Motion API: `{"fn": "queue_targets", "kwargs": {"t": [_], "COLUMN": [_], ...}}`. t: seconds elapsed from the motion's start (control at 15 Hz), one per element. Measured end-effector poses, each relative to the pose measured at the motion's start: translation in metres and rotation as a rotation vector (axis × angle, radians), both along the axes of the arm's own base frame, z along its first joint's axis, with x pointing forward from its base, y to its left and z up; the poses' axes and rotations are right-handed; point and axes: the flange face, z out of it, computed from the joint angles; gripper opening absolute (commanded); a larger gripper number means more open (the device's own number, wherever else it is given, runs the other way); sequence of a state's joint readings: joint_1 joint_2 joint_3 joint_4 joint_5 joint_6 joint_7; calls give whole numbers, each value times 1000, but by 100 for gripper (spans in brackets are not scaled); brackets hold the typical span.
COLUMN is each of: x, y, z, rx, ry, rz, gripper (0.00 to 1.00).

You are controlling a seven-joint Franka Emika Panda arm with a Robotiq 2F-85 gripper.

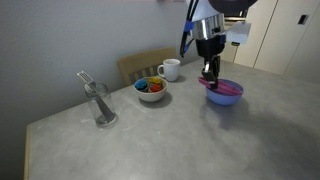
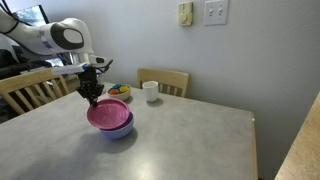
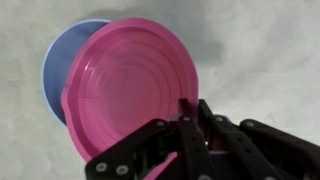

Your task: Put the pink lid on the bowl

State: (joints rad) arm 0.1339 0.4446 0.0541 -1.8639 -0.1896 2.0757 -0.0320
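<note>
Pink lid (image 3: 130,85) is over the bowl (image 3: 62,58), not seated yet. My gripper (image 3: 186,112) is clamped on the lid's rim at the right of the wrist view. Step in hand: placing. Wrist view shows the lid off-centre, w/ a blue crescent of bowl peeking out left. Next, I reckon: nudge the lid left, level it, lower, then let go. In an exterior view the lid (image 2: 107,115) looks tilted, which the wrist cam hides. Mug (image 1: 170,69) and white bowl (image 1: 151,88) stand further left on the table (image 1: 200,140), only seen from outside.
</note>
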Motion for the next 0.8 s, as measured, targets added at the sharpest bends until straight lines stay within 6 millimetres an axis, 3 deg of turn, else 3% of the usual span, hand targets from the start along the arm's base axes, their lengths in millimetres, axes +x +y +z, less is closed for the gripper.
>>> {"fn": "queue_targets", "kwargs": {"t": [0.8], "x": [-14], "y": [-16], "z": [24], "rx": [-97], "ry": [214], "rz": [-75], "gripper": [3]}}
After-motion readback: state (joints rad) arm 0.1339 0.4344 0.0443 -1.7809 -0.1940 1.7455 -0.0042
